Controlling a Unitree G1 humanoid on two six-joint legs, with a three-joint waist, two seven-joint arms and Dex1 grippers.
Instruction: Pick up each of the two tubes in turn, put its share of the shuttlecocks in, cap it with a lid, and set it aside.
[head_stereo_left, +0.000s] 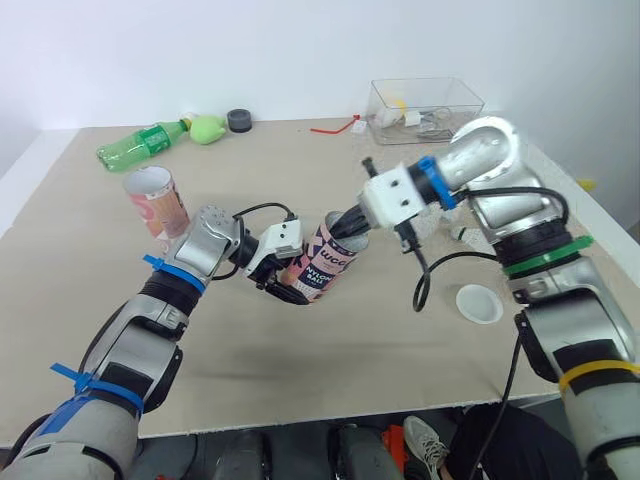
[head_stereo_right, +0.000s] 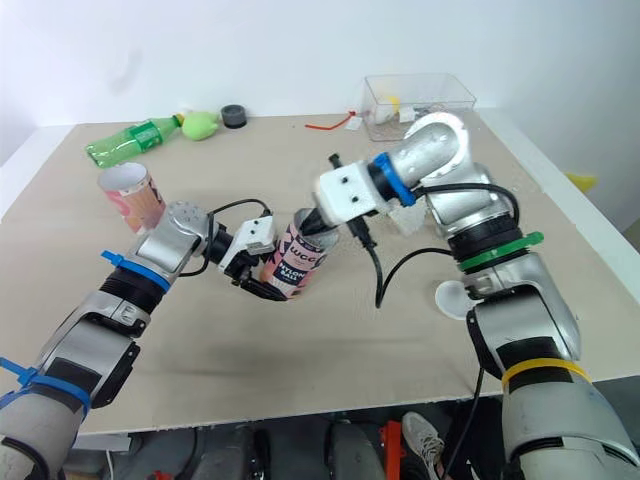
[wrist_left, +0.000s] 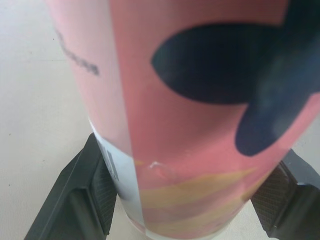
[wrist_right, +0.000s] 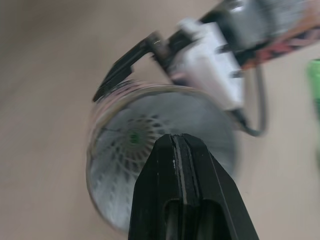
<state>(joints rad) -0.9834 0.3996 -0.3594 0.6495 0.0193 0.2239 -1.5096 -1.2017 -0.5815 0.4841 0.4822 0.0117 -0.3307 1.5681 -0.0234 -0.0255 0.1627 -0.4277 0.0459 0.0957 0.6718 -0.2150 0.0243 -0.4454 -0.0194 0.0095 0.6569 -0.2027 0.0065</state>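
My left gripper (head_stereo_left: 284, 281) is shut on the base of a pink printed tube (head_stereo_left: 326, 262), which tilts with its open mouth up and to the right. In the left wrist view the fingers (wrist_left: 95, 192) press both sides of the tube (wrist_left: 200, 100). My right gripper (head_stereo_left: 347, 226) is at the tube's mouth with its fingers shut together (wrist_right: 176, 150). A white feathered shuttlecock (wrist_right: 131, 140) lies inside the tube. The second pink tube (head_stereo_left: 156, 199) stands open at the left. A white lid (head_stereo_left: 479, 303) lies flat on the table to the right.
At the table's far side lie a green bottle (head_stereo_left: 140, 143), a pale green object (head_stereo_left: 208, 128), a black ring (head_stereo_left: 238, 120), a red strip (head_stereo_left: 335, 127) and a clear plastic box (head_stereo_left: 425, 108). The beige table (head_stereo_left: 330, 360) has an edge close in front.
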